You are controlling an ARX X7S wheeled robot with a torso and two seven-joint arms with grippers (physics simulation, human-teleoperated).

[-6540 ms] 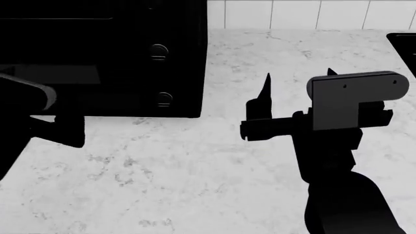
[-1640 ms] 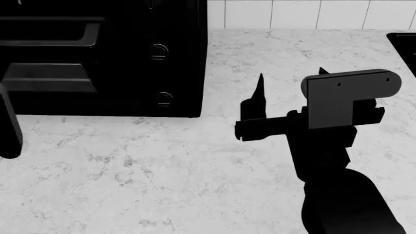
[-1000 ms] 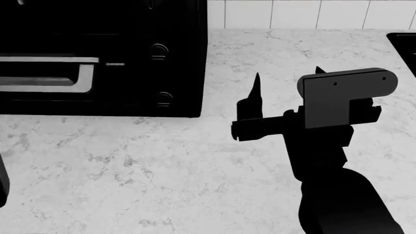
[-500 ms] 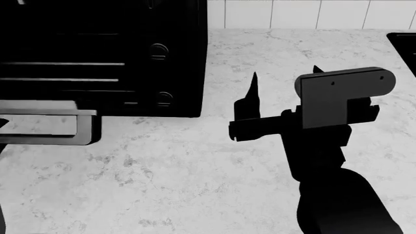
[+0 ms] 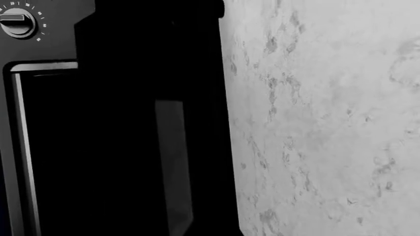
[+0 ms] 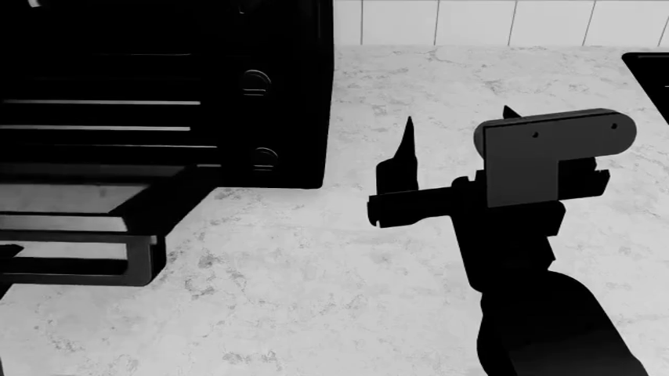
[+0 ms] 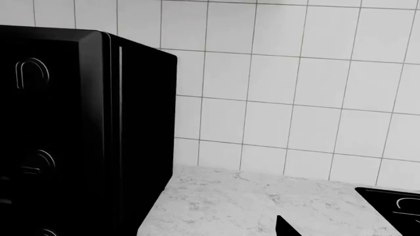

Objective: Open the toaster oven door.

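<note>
The black toaster oven stands at the back left of the counter, with round knobs down its front right. Its door hangs folded partly down and open, the bar handle at its front edge. Wire racks show inside. My left gripper is almost wholly off the head view's left edge; only a dark tip shows by the handle. The left wrist view shows the oven's front and a knob, but no clear fingers. My right gripper is open and empty, to the right of the oven. The oven's side also shows in the right wrist view.
A marble counter spreads in front of the oven. A white tiled wall runs behind it. A flat black cooktop lies at the far right, also in the right wrist view.
The door has swung down from shut to partly open, its handle dropping toward me. My left arm has drawn back off the left edge. My right gripper has crept slightly left.
</note>
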